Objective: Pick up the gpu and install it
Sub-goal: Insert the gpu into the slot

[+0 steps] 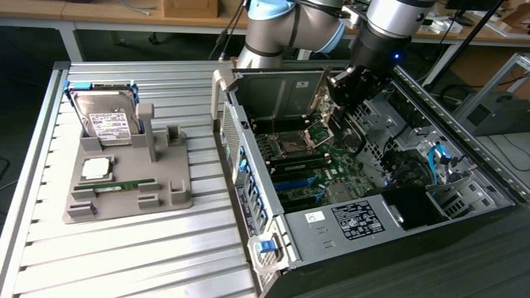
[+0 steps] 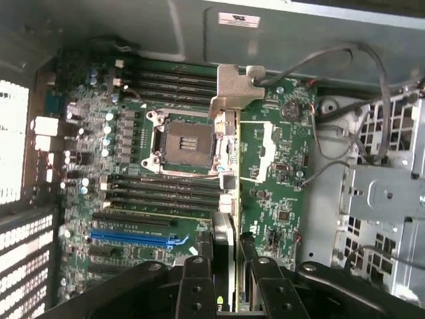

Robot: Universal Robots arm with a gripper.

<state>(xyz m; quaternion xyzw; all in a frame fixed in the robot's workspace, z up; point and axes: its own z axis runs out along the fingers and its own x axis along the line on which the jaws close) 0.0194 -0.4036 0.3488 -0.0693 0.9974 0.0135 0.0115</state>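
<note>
The arm reaches down into the open computer case (image 1: 286, 93), which lies on its side at the exterior view's right of the bench (image 1: 124, 261). The claw (image 2: 226, 262) pinches the gpu (image 2: 224, 239) between its two dark fingers (image 2: 196, 279), one on each flat face of the card. In the wrist view the card shows edge-on, and its silvery bracket (image 2: 234, 90) is at the end farthest from the claw. The gpu hangs inside the case over the green motherboard (image 2: 272, 179), just beside the empty CPU socket (image 2: 182, 139) and crossing the rows of black memory slots. Whether its bracket end touches the board cannot be told. A blue expansion slot (image 2: 129, 236) lies apart from the card, on the socket's side of it.

At the exterior view's left, well apart from the case, a gray holder (image 1: 124, 202) rests on the bench. It carries an upright hard drive (image 1: 108, 118) at its far end and a narrow green memory stick (image 1: 116, 184) lying flat nearer the camera.
</note>
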